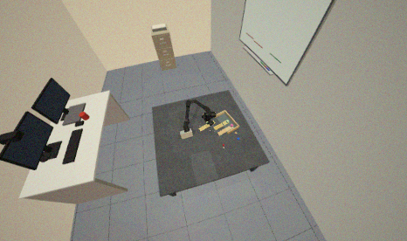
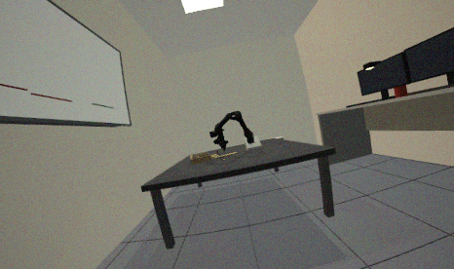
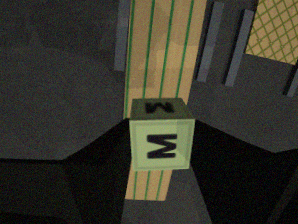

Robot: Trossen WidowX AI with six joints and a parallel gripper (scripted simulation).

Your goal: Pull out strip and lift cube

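Note:
In the wrist view a pale green cube (image 3: pixel 161 141) marked "M" sits between my dark fingers, and my gripper (image 3: pixel 157 124) is shut on it. Beneath it runs a tan strip with green lines (image 3: pixel 166 36), lying on the dark table. A second strip with a yellow crosshatch pattern (image 3: pixel 274 12) lies at the upper right. In the top view the arm's gripper (image 1: pixel 209 118) hangs over the pulled-out strip (image 1: pixel 204 127), left of the wooden tray (image 1: pixel 236 123). In the exterior view the gripper (image 2: pixel 223 144) hangs just above the table (image 2: pixel 281 155); the cube is too small to make out there.
A few small coloured cubes (image 1: pixel 238 139) lie on the table in front of the tray. The arm's beige base block (image 1: pixel 186 134) stands near the table's middle. A white desk (image 1: pixel 68 175) with monitors stands to the left, a filing cabinet (image 1: pixel 164 51) at the back.

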